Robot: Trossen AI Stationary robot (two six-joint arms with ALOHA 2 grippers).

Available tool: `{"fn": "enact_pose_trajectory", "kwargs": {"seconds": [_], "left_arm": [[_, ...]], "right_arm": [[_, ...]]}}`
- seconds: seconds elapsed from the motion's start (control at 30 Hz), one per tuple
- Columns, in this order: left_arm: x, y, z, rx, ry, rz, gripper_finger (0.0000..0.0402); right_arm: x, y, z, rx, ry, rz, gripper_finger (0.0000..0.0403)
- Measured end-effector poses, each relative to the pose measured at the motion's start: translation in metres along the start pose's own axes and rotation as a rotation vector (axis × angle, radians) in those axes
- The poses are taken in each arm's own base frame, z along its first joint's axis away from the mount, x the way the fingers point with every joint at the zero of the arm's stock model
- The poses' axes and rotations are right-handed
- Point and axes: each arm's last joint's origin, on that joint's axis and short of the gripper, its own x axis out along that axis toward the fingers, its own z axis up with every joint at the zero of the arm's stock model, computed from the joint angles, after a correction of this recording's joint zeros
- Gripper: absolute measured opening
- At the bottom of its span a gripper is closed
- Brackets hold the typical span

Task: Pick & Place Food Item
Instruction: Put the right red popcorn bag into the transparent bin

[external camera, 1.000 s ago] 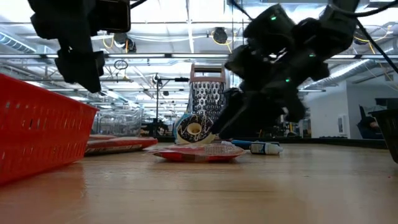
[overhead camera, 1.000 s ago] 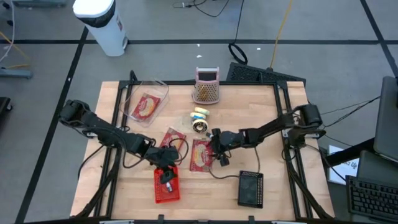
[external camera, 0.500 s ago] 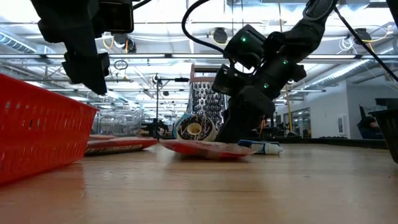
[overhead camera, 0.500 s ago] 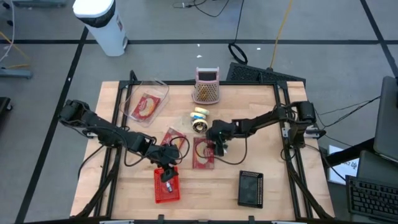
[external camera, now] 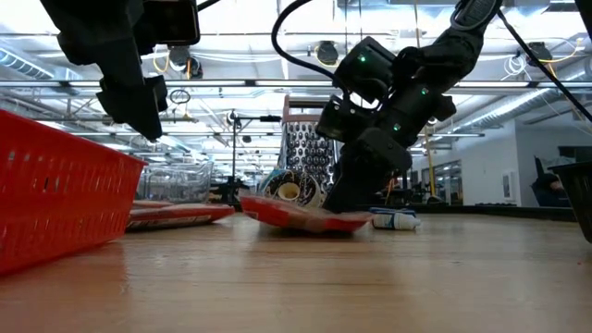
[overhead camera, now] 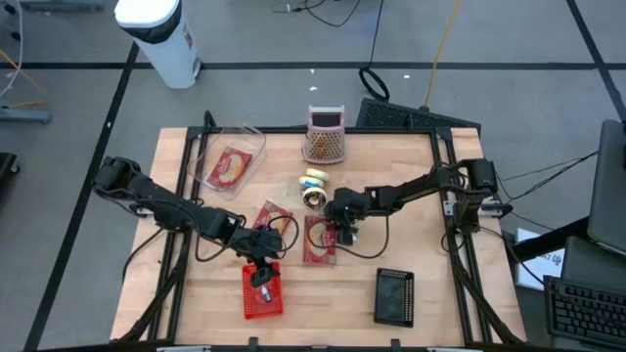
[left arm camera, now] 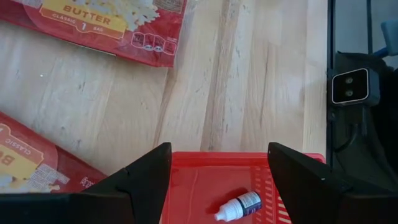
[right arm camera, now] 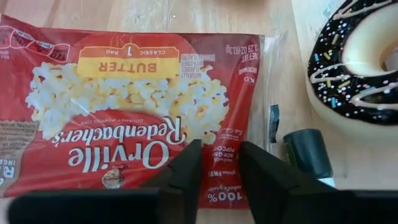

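A red popcorn bag lies on the wooden table, just right of centre. My right gripper reaches it from the table's right and is closing on its edge. In the low view the bag sits tilted, one side off the wood. My left gripper hangs open above the red basket, fingers wide apart, touching nothing. A small dropper bottle lies in the basket. My right gripper has the popcorn bag's right long edge, near its far corner, between its two closing fingers. The fingers slant down from the table's right side. The bag is tilted, one side raised, the rest on the table.
A second popcorn bag lies left of the first one, a third in a clear container at far left. A sprinkled doughnut, a tube and a grater stand beyond; a black box sits near right.
My right gripper has gone toward the table's far side, down to the popcorn bag's right edge, rolling as it went, and is closing on it. The bag, flat a second ago, now sits tilted with one side raised off the wood. My left gripper has kept its place.
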Motion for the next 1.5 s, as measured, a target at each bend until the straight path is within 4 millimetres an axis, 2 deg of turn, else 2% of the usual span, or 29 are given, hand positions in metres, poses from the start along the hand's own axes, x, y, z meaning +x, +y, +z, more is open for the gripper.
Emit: {"fn": "enact_pose_trajectory", "kwargs": {"seconds": [0.17, 0.23, 0.43, 0.63, 0.8, 1.0, 1.23, 1.5], "left_arm": [[0.000, 0.000, 0.000, 0.000, -0.001, 0.001, 0.0269], [0.000, 0.000, 0.000, -0.001, -0.006, 0.007, 0.0269], [0.000, 0.001, 0.001, -0.001, -0.035, 0.043, 0.0269], [0.000, 0.004, 0.006, -0.015, -0.060, 0.046, 0.0269], [-0.003, 0.010, 0.022, -0.023, -0.165, 0.013, 0.0269], [-0.008, 0.023, 0.044, -0.004, -0.324, 0.033, 0.0269], [-0.016, 0.044, 0.063, 0.012, -0.453, 0.130, 0.0269], [-0.028, 0.062, 0.083, 0.021, -0.602, 0.161, 0.0269]], "right_arm": [[0.000, 0.000, 0.000, -0.035, -0.002, 0.000, 0.0019], [0.000, 0.000, 0.000, -0.053, -0.005, 0.000, 0.0005], [-0.014, 0.005, 0.009, -0.116, -0.055, -0.011, 0.0001], [-0.056, 0.023, 0.034, -0.271, -0.203, -0.143, 0.0000], [-0.089, 0.041, 0.045, -0.387, -0.280, -0.274, 0.0000], [-0.113, 0.060, 0.046, -0.470, -0.285, -0.435, 0.0000], [-0.128, 0.077, 0.044, -0.503, -0.298, -0.473, 0.0000], [-0.130, 0.085, 0.043, -0.501, -0.315, -0.448, 0.0000]]}}
